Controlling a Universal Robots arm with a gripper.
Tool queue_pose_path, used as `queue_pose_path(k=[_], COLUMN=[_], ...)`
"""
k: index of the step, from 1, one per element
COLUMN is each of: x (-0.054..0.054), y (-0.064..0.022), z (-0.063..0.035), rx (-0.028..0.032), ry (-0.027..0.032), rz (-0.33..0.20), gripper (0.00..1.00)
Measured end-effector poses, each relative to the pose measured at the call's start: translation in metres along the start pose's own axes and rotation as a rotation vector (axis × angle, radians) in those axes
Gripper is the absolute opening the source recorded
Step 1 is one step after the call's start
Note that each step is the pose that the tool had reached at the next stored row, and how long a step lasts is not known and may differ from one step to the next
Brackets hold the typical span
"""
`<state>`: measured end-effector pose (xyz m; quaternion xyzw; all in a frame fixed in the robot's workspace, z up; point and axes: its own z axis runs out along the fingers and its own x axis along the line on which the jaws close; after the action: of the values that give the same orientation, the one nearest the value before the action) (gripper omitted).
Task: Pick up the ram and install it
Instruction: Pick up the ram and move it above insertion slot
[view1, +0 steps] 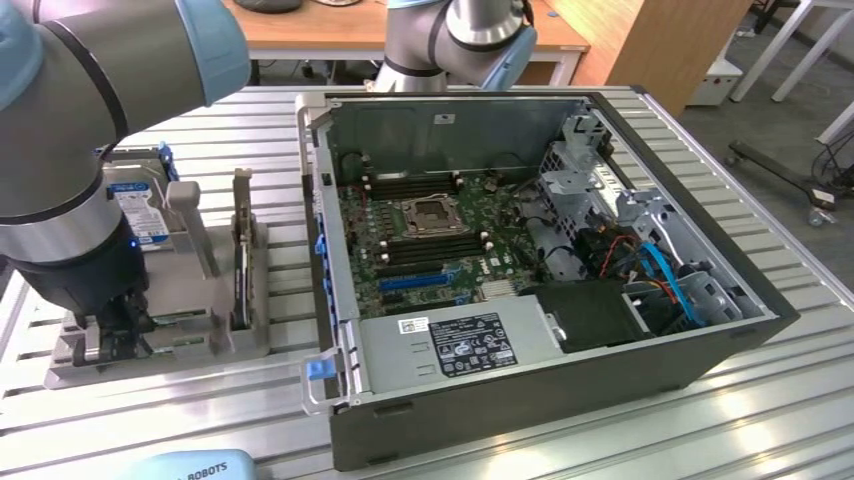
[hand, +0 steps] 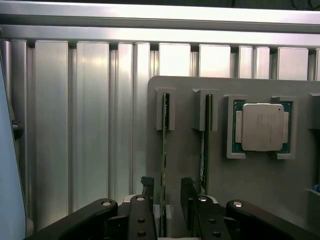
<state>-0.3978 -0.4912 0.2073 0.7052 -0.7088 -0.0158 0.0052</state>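
Observation:
The ram (hand: 164, 145) is a thin green stick standing on edge in a slot of the grey holder plate (hand: 185, 165). My gripper (hand: 167, 192) is open, with a black finger on each side of the stick's end and a gap to both. Beside it, a second ram stick (hand: 204, 145) stands in the neighbouring slot. In the exterior view my gripper (view1: 114, 335) is lowered onto the grey holder (view1: 200, 345) at the exterior view's left. The open computer case (view1: 534, 400) lies beside it, with the motherboard (view1: 441, 250) and its black memory slots (view1: 427, 252) exposed.
A square silver CPU (hand: 262, 127) rests in a pocket of the holder plate. A hard drive with a blue-white label (view1: 140, 210) stands at the holder's back. The CPU socket (view1: 434, 215), blue cables (view1: 667, 275) and drive cage (view1: 594, 170) crowd the case. Ribbed aluminium table (hand: 75, 125) lies all around.

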Motion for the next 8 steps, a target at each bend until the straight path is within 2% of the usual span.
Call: queue_pose_path(k=[8], x=[0.0], y=[-0.008], z=[0.0], rx=[-0.0004], ry=[0.0], rz=[0.0], gripper=[0.35])
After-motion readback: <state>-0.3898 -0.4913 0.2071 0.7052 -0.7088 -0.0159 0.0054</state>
